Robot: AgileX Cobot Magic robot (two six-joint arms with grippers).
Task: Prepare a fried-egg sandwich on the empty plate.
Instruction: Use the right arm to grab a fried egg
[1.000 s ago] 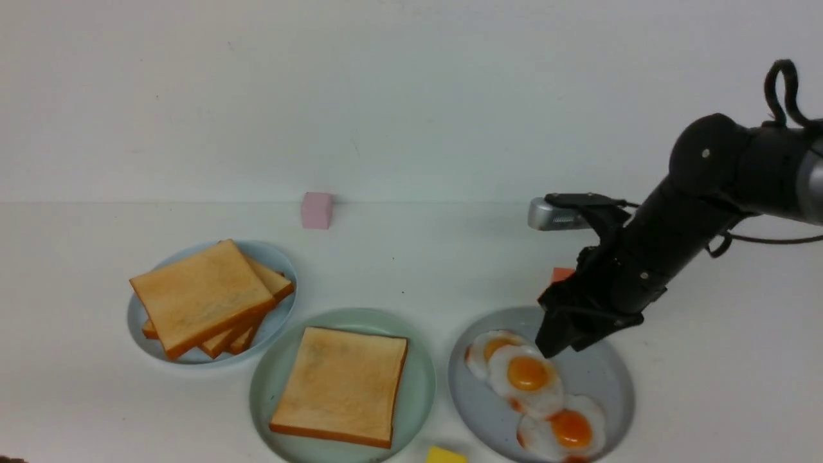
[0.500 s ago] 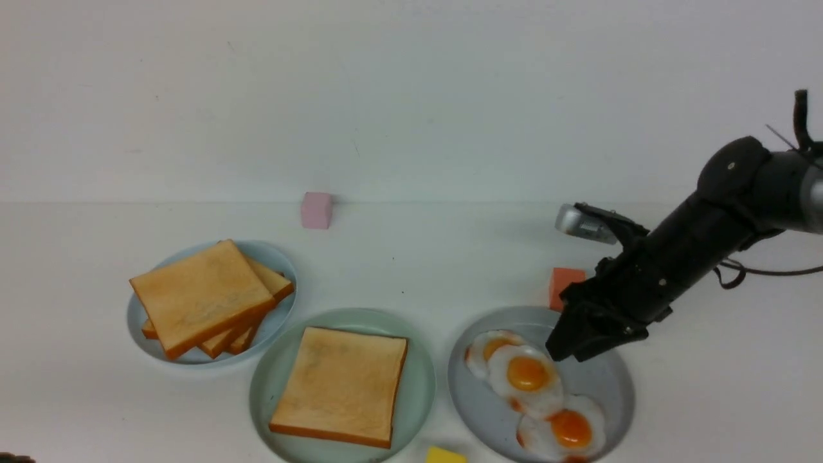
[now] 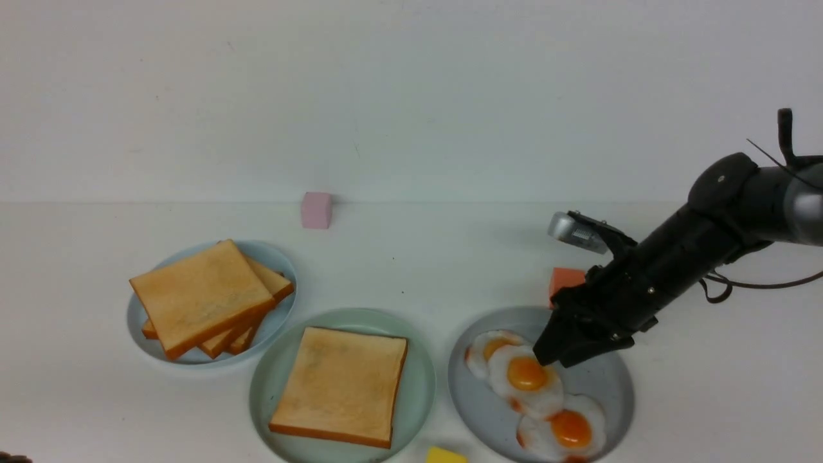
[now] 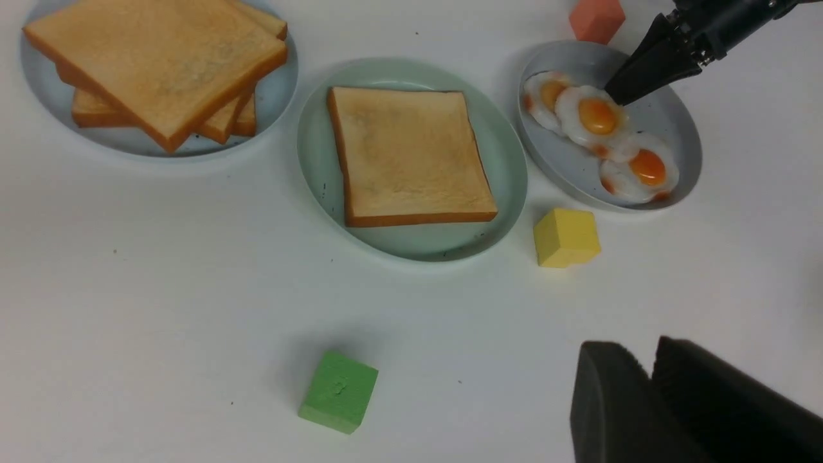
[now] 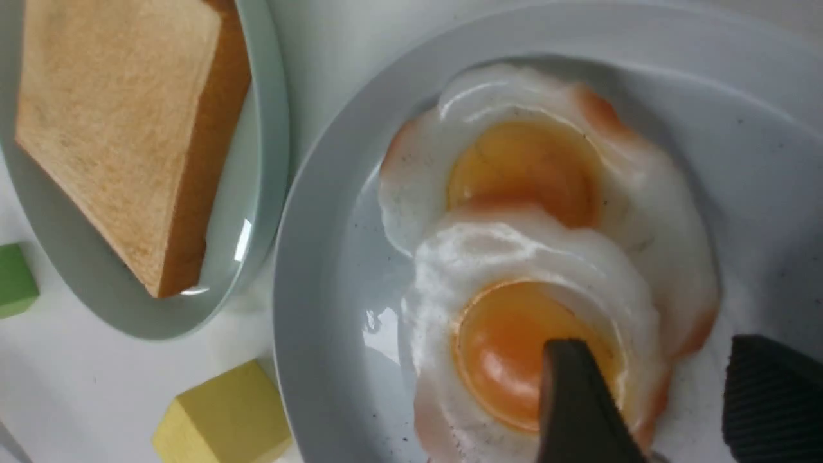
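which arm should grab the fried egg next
Right, most likely: the open right gripper hovers right over the fried eggs, while the left gripper is away from them, past the yellow block.

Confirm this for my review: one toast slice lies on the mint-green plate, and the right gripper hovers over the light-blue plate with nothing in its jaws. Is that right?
Not quite: the front view shows the right gripper over the grey-blue plate, the one with the fried eggs. The rest stands.
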